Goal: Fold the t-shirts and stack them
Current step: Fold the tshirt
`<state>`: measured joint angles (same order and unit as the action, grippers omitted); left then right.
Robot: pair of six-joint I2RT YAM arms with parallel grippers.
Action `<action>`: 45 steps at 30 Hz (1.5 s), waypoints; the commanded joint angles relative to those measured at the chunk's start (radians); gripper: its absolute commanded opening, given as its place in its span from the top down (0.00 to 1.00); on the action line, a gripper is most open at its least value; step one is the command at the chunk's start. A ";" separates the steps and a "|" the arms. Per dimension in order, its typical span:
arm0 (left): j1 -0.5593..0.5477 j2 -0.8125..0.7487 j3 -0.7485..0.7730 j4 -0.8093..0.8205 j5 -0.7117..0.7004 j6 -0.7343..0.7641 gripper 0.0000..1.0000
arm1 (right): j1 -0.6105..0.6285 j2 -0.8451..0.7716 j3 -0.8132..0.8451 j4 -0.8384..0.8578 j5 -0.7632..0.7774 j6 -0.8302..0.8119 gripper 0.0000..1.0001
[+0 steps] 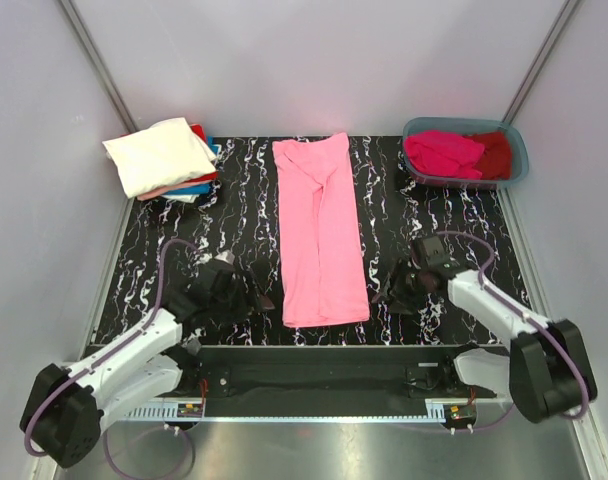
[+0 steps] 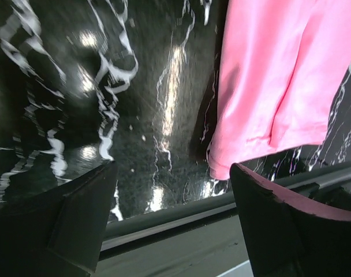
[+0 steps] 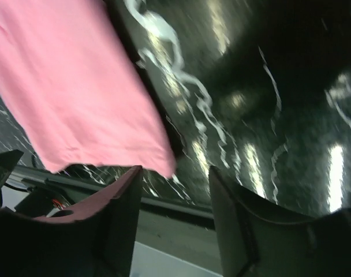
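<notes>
Left gripper [image 1: 252, 298] [image 2: 172, 179]: jaws wide, nothing between them, low over the table [image 1: 234, 200]. Right gripper [image 1: 396, 290] [image 3: 175, 173]: also spread, empty, low.

Pink t-shirt [image 1: 322, 240] lies between the two, sleeves already folded in, forming a long narrow strip. Its long axis runs near-to-far down the table centre, with the collar end far and the hem end near the arm bases.

Key relation: the near-left hem corner [image 2: 221, 164] sits just beside the left gripper, to its right. The near-right hem corner [image 3: 161, 164] sits just beside the right gripper, to its left. Each arm is about equally close to its own corner, neither touching cloth. Cannot tell exact height above the table.

Judgement: the next step is probably pinching both near corners and carrying the hem away toward the collar to halve the strip. The risk is grabbing only the top layer.

Folded stack [image 1: 164, 155] is at far left, with a cream-white t-shirt on top. The tub [image 1: 519, 165] at far right holds a magenta t-shirt [image 1: 444, 152] and a dark red t-shirt [image 1: 496, 155], both unfolded.
</notes>
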<state>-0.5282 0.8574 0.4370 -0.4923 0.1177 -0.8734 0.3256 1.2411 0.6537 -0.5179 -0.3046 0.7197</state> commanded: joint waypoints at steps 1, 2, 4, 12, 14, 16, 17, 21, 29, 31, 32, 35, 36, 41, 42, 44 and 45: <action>-0.062 0.006 -0.061 0.191 -0.010 -0.165 0.18 | 0.004 -0.173 -0.049 0.007 -0.004 0.047 0.46; -0.075 0.017 -0.078 0.249 -0.006 -0.183 0.19 | 0.003 -0.181 -0.075 0.007 0.001 0.050 0.46; -0.113 0.055 -0.115 0.325 -0.009 -0.232 0.22 | 0.003 -0.158 -0.094 0.021 -0.010 0.055 0.47; -0.200 0.178 -0.075 0.304 -0.108 -0.271 0.29 | 0.003 0.108 -0.120 0.179 -0.143 0.034 0.49; -0.208 0.183 -0.073 0.302 -0.116 -0.274 0.31 | 0.004 0.136 -0.121 0.194 -0.156 0.030 0.50; -0.210 0.187 -0.073 0.299 -0.115 -0.280 0.34 | 0.004 0.156 -0.129 0.214 -0.172 0.030 0.52; -0.213 0.187 -0.072 0.296 -0.116 -0.282 0.35 | 0.004 0.156 -0.132 0.213 -0.174 0.030 0.52; -0.222 0.201 -0.064 0.291 -0.153 -0.291 0.41 | 0.004 0.144 -0.141 0.211 -0.177 0.030 0.58; -0.243 0.230 -0.034 0.267 -0.176 -0.292 0.41 | 0.009 0.130 -0.161 0.222 -0.180 0.032 0.70; -0.245 0.229 -0.034 0.265 -0.178 -0.297 0.41 | 0.007 0.135 -0.161 0.225 -0.182 0.030 0.72; -0.250 0.227 -0.038 0.276 -0.174 -0.303 0.41 | 0.009 0.136 -0.160 0.225 -0.182 0.029 0.73; -0.266 0.253 -0.043 0.317 -0.161 -0.326 0.45 | 0.007 0.138 -0.160 0.228 -0.182 0.024 0.75; -0.269 0.278 -0.032 0.313 -0.165 -0.325 0.46 | 0.007 0.138 -0.160 0.226 -0.182 0.024 0.75; -0.289 0.325 -0.006 0.343 -0.161 -0.334 0.61 | 0.007 0.138 -0.163 0.231 -0.179 0.024 0.75; -0.292 0.351 0.000 0.347 -0.161 -0.335 0.67 | 0.007 0.139 -0.163 0.233 -0.179 0.026 0.76; -0.300 0.376 0.020 0.345 -0.162 -0.331 0.73 | 0.007 0.139 -0.163 0.234 -0.180 0.024 0.77; -0.303 0.393 0.025 0.345 -0.165 -0.326 0.79 | 0.007 0.138 -0.163 0.234 -0.179 0.024 0.78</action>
<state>-0.8185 1.2102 0.4240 -0.1627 -0.0143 -1.2102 0.3271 1.3804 0.5003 -0.3023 -0.4919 0.7612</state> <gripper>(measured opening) 0.248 0.230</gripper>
